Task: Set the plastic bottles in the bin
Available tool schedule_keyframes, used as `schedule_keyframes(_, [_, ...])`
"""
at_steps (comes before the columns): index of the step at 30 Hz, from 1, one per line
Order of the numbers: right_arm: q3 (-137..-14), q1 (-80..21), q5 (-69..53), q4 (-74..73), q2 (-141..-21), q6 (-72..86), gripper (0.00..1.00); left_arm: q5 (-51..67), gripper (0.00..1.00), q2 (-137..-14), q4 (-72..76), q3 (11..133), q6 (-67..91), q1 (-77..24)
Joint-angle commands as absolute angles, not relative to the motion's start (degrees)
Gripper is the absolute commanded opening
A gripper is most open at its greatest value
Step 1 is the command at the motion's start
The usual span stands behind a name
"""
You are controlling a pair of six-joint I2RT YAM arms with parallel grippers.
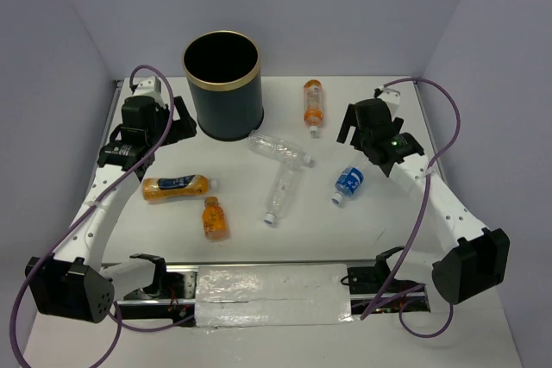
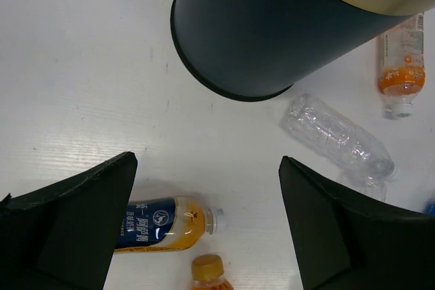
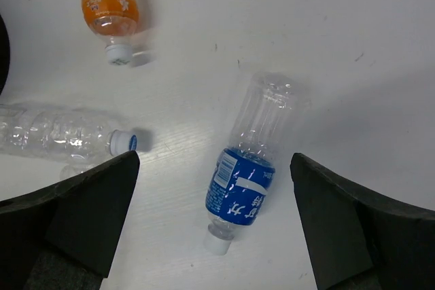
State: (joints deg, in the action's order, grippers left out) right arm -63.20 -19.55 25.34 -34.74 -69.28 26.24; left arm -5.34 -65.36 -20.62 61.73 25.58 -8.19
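Left gripper: jaws spread wide, holding nothing, poised above the table just left of the bin. Below it lies the blue-labelled orange bottle, with a small orange bottle near its cap.

Right gripper: jaws spread wide, empty, hovering over the short blue-labelled bottle, which lies on its side with its white cap toward the near edge.

Bin upright at far left-centre. Two clear bottles lie mid-table, touching in a loose V. A third orange bottle lies right of the bin. All six bottles are on the table.
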Motion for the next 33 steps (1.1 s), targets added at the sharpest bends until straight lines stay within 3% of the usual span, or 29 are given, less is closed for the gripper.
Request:
schedule_keyframes(1, [-61.97, -20.13, 27.25, -32.52, -67.33, 27.95, 1.00, -4.66, 0.99, -65.04, -19.42, 63.02, 24.87, -8.26])
schedule_keyframes(11, [-59.77, -19.69, 23.74, -31.47, -65.13, 29.18, 1.00, -5.10, 0.99, -65.13, -19.86, 63.19, 25.14, -8.35])
schedule_keyframes(20, [-48.43, -9.05, 0.28, -25.31, -64.67, 36.64, 0.97, -5.97, 0.99, -64.16, -20.39, 62.67, 24.52, -8.26])
schedule_keyframes(33, [-45.61, -5.62, 2.37, -23.64, -72.77, 44.12, 0.99, -5.62, 0.99, -63.63, -20.30, 61.35, 24.26, -8.26])
